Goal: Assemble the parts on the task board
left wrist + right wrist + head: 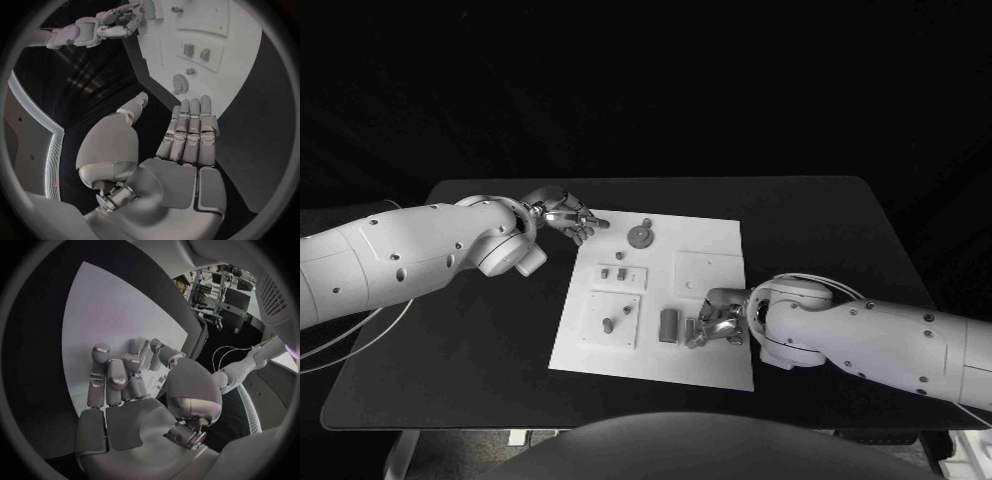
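The white task board point(711, 245) lies in the middle of the black table. Grey parts rest on it: a round one point(640, 235) near the far edge, two small blocks point(616, 272) and a peg point(607, 323) on the left side. My left hand point(567, 218) hovers at the board's far left corner with fingers held close together and nothing in it; the round part point(180, 82) lies just ahead of them. My right hand point(720, 322) is low over the board's near right part, its fingertips point(119, 372) beside two upright grey parts point(672, 325). It grips neither.
The black table point(473, 340) stretches to the left and right of the board, and its near edge runs close in front of the board. The left wrist view also catches my right hand point(115, 25) at the board's right side.
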